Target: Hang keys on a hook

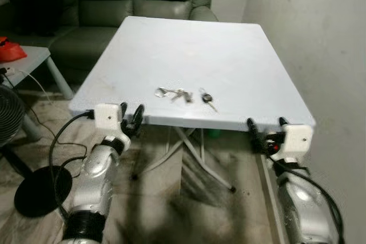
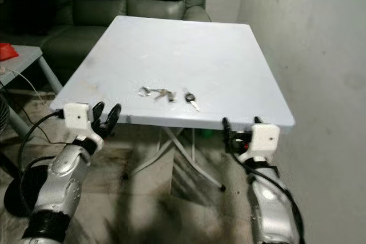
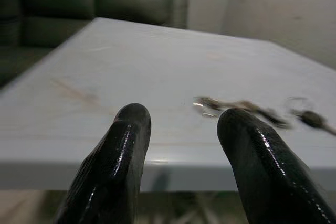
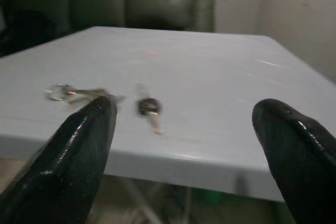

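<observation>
A bunch of silver keys [image 1: 174, 93] lies near the front edge of a white folding table [image 1: 189, 44]. Just right of it lies a single black-headed key [image 1: 207, 99] on a ring. My left gripper [image 1: 131, 114] hovers at the table's front left corner, open, with nothing between its fingers. My right gripper [image 1: 266, 123] is open at the front right edge, also holding nothing. The left wrist view looks across the tabletop to the key bunch [image 3: 236, 106]. In the right wrist view, the black-headed key [image 4: 149, 109] lies between the two fingers' lines of sight.
A dark green sofa [image 1: 114, 4] stands behind the table. A plain wall [image 1: 320, 38] runs close along the right. At the left are a small grey table [image 1: 28, 61] with a red object [image 1: 10, 50], a fan [image 1: 8, 115] and a black cable [image 1: 54, 141].
</observation>
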Robot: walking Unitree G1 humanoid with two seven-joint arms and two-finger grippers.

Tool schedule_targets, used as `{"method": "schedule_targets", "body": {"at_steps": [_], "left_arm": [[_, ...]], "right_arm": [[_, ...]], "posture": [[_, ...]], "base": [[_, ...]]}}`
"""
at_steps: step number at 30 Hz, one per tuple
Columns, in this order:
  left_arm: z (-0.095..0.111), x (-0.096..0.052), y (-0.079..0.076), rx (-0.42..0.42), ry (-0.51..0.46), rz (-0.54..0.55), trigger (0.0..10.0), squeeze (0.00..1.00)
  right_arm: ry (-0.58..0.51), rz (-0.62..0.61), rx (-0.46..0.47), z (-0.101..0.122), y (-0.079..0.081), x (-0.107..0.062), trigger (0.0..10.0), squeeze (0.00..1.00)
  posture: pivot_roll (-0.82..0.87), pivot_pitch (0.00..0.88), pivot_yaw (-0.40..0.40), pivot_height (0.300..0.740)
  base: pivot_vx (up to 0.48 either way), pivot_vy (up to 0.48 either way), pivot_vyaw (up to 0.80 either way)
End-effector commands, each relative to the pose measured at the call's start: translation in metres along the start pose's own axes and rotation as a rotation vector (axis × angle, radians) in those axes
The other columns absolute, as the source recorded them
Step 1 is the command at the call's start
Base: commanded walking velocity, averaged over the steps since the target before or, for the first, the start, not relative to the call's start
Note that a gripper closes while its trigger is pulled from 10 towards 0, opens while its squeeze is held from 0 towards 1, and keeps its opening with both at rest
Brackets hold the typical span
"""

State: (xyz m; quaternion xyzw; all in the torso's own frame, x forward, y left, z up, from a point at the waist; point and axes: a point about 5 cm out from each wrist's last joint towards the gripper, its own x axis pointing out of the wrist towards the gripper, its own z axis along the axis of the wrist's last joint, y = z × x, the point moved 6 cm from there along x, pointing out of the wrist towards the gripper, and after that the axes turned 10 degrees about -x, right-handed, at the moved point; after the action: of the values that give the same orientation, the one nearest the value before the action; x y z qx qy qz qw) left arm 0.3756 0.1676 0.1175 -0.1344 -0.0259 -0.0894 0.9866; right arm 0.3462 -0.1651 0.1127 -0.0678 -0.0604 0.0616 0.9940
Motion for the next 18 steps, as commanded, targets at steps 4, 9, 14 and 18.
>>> {"method": "schedule_targets", "body": {"at_steps": [4,9,14,18], "left_arm": [[0.0043,0.0038,-0.0088,0.002,-0.014,-0.018,10.0,0.00],[0.0052,0.0037,-0.0081,-0.004,-0.016,-0.012,10.0,0.00],[0.0029,0.0026,-0.0038,-0.016,-0.007,0.025,10.0,0.00],[0.0015,0.0019,-0.0045,-0.026,-0.001,0.022,10.0,0.00]], "right_arm": [[0.008,-0.010,-0.018,0.0003,-0.0091,-0.0005,10.0,0.00],[0.009,-0.004,-0.019,0.0001,-0.0080,0.0000,10.0,0.00],[0.011,-0.001,-0.019,-0.0006,-0.0071,-0.0010,10.0,0.00],[0.017,0.004,-0.019,-0.0027,-0.0059,-0.0031,10.0,0.00]], "posture": [[-0.09,0.000,-0.021,0.740],[-0.08,0.000,-0.022,0.740],[-0.08,0.000,-0.024,0.740],[-0.08,0.000,-0.026,0.740]], "base": [[0.000,0.480,0.00],[0.000,0.451,0.00],[0.000,0.000,0.00],[0.000,0.000,0.00]]}}
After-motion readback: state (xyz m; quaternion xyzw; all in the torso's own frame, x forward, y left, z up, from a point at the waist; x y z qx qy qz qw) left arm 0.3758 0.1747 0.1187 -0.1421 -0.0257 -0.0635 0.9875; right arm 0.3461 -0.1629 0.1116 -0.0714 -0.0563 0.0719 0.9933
